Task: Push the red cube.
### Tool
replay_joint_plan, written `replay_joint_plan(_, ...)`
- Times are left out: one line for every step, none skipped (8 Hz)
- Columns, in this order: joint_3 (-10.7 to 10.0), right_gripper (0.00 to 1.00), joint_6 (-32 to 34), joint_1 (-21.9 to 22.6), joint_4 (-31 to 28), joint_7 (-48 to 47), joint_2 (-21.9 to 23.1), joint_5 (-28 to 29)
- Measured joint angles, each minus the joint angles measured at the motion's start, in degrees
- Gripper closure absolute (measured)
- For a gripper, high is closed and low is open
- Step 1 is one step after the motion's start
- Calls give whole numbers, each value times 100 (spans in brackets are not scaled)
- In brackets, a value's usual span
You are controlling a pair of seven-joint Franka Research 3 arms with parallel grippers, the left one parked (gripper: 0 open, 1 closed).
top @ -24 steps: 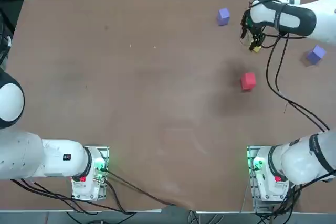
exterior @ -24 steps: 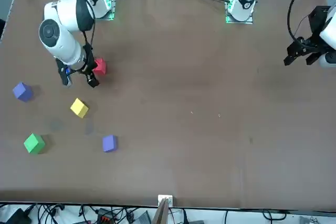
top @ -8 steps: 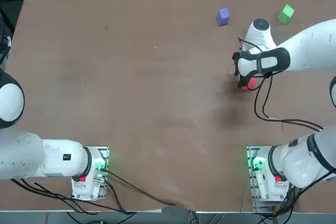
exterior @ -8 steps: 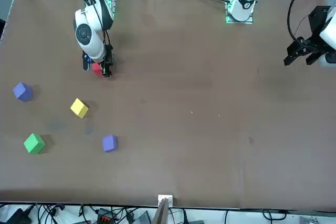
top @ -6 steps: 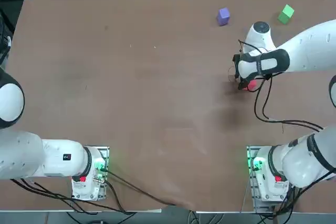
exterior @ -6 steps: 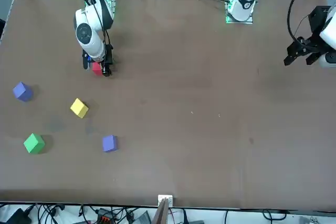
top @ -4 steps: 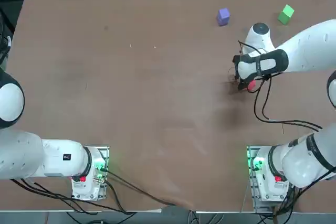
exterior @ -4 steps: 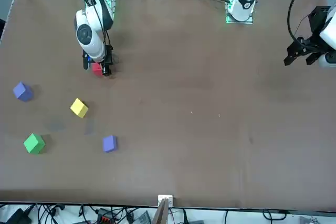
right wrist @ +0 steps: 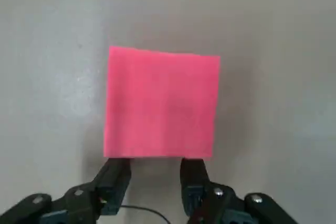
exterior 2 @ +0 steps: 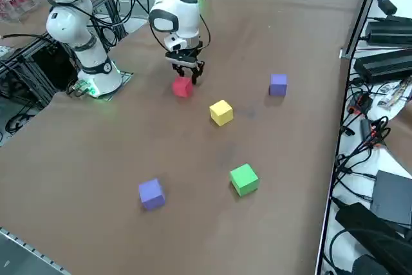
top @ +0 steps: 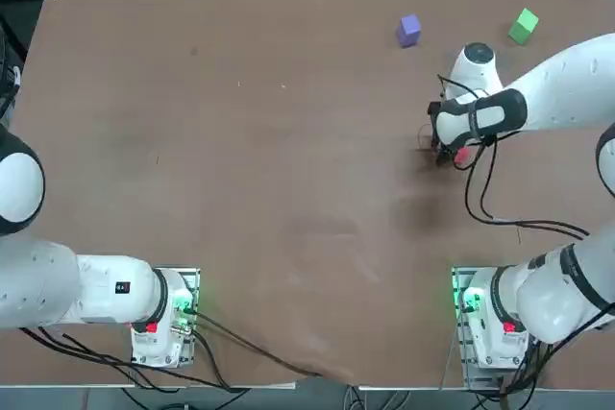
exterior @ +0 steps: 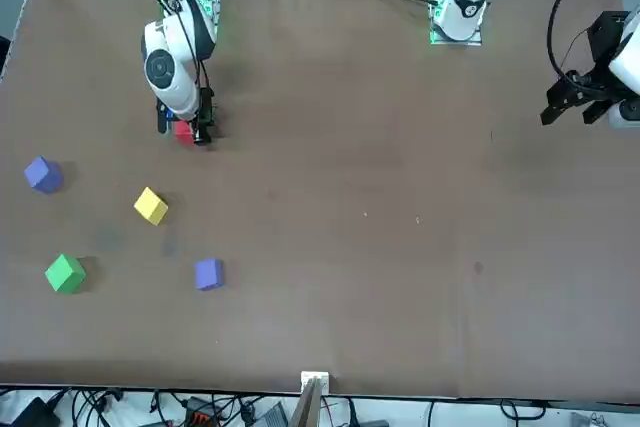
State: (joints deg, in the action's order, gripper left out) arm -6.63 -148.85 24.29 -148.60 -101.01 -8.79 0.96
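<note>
The red cube [top: 462,154] [exterior: 183,131] [exterior 2: 182,87] lies flat on the brown table, in the right half of the top view. My right gripper [top: 445,152] [exterior 2: 187,73] stands low over the table right at the cube's side that faces the middle of the table. In the right wrist view the cube [right wrist: 163,103] fills the middle. The gripper [right wrist: 156,174] has its two fingertips [right wrist: 118,174] part open against one edge of the cube. Nothing lies between them; the cube is not gripped.
A yellow cube [exterior 2: 221,112] [exterior: 151,206] lies just beyond the red one. A green cube [top: 525,26] [exterior 2: 244,179] and two purple cubes [top: 409,30] [exterior 2: 151,194] lie farther out. Cables and equipment line the table's far and right edges.
The right arm came from beside the yellow cube to the red cube and lowered at it. Over the last second its fingers drew partly together. The cube has barely shifted.
</note>
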Motion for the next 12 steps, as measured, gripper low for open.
replay_joint_plan(-6,40,-2,-85,0,0,0,0)
replay_joint_plan(-12,45,-4,-170,0,3,-2,0)
replay_joint_plan(-13,46,-4,-219,-6,7,-13,0)
replay_joint_plan(-13,46,-4,-244,-17,7,-36,0)
replay_joint_plan(-13,46,-5,-271,-17,7,-39,0)
replay_joint_plan(-12,46,-5,-327,-17,26,-39,0)
replay_joint_plan(-12,46,-5,-427,-18,91,-39,0)
replay_joint_plan(-13,46,-5,-566,-20,201,-40,0)
replay_joint_plan(-16,46,-5,-724,-24,316,-42,-1)
replay_joint_plan(-20,46,-5,-891,-27,431,-44,-1)
replay_joint_plan(-23,46,-5,-1060,-27,550,-43,-1)
replay_joint_plan(-25,46,-5,-1237,-27,664,-42,-2)
